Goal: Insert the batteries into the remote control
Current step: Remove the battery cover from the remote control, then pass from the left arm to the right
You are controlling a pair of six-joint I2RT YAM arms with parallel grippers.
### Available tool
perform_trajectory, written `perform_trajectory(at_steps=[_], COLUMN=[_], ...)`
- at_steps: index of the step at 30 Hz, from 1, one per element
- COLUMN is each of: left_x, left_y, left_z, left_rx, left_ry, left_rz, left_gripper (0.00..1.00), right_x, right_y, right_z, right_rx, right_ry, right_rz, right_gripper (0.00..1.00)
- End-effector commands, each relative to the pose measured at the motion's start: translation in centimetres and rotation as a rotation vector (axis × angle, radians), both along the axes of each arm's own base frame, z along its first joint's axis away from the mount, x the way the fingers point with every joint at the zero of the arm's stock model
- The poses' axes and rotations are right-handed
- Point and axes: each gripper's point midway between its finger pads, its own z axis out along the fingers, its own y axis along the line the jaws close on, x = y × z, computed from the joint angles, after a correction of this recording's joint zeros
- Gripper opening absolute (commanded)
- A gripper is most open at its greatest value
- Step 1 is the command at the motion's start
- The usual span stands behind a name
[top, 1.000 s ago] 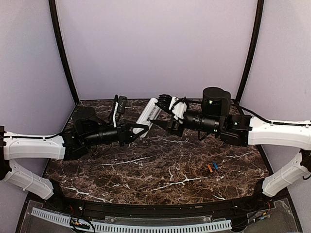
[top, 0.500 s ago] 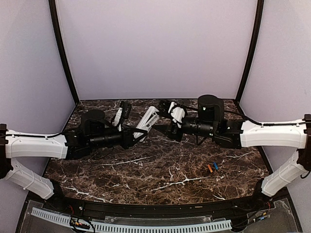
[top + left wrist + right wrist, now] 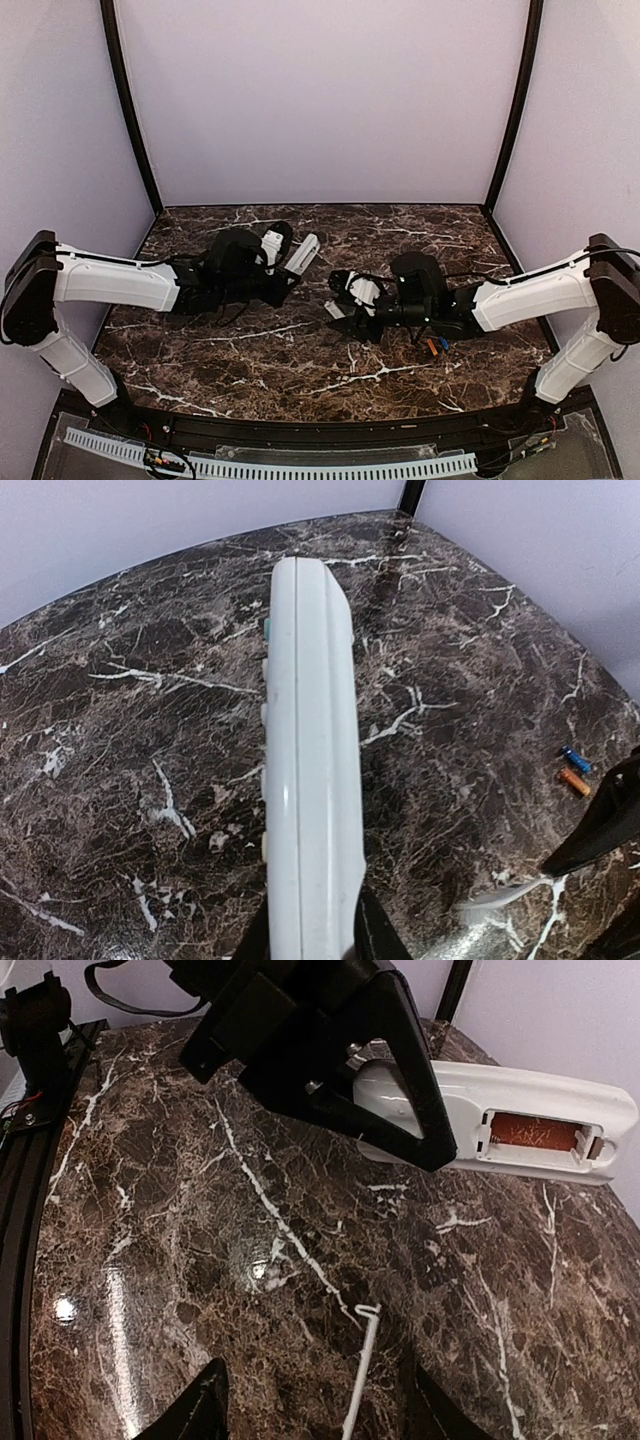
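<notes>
Remote control, top view: the remote control (image 3: pixel 303 253) is sitting clamped in the left claw (image 3: pixel 290 272). It is projecting past the fingertips at a tilt, raised off the table (image 3: pixel 300 350).
Left claw, top view: it is gripping one end of the remote control and nothing else.
Right claw, top view: the right claw (image 3: pixel 337 308) is hovering low over the table, facing the left claw and apart from it. Its jaw spread is not readable in this view.
Batteries, top view: the orange battery (image 3: pixel 431 346) and the blue battery (image 3: pixel 443 342) are lying side by side on the table. They are to the right of the right claw, at the edge of its forearm, and well apart from the left claw.
Remote control, left wrist view: the remote control (image 3: pixel 310 740) is showing edge-on and running straight ahead of the left claw (image 3: pixel 315 942).
Left claw, left wrist view: the fingers (image 3: pixel 375 935) are pressing one on each broad side of the remote control, closed firmly on it.
Batteries, left wrist view: the blue battery (image 3: pixel 572 757) and the orange battery (image 3: pixel 573 780) are lying just beside each other, ahead and to the right of the left claw.
Right claw, right wrist view: the right claw (image 3: pixel 312 1385) is standing wide open and carrying nothing, with the thin white battery cover edge-on between the jaws.
Remote control, right wrist view: the remote control (image 3: pixel 470 1100) is hanging ahead of and above the right claw, clasped by the left claw (image 3: pixel 330 1050).
Battery compartment, right wrist view: the battery compartment (image 3: pixel 535 1132) is facing the right claw, uncovered, and showing a copper-coloured interior.
</notes>
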Motion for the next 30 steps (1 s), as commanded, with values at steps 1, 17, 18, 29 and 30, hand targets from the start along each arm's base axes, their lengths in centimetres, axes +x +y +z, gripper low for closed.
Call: perform_trajectory(at_steps=[1, 17, 18, 29, 30], left_x=[0.9, 0.3, -0.1, -7.0, -7.7], left_y=[0.3, -0.6, -0.4, -1.4, -1.7], left_z=[-2.5, 0.9, 1.7, 7.5, 7.7], left_rx=[0.132, -0.004, -0.031, -0.18, -0.191], left_ry=[-0.002, -0.035, -0.043, 0.059, 0.08], left_rz=[0.012, -0.044, -0.047, -0.375, -0.413], left_gripper=[0.0, 0.0, 0.0, 0.0, 0.0], right_x=[0.6, 2.3, 2.1, -4.0, -3.9], right_y=[-0.4, -1.2, -1.0, -0.4, 0.0], right_z=[-0.3, 1.1, 2.2, 11.9, 12.2], right_rx=[0.029, -0.001, 0.019, -0.082, -0.122], right_ry=[0.021, 0.164, 0.16, -0.614, -0.691], right_rz=[-0.064, -0.17, -0.157, 0.287, 0.297], right_gripper=[0.56, 0.68, 0.69, 0.87, 0.9])
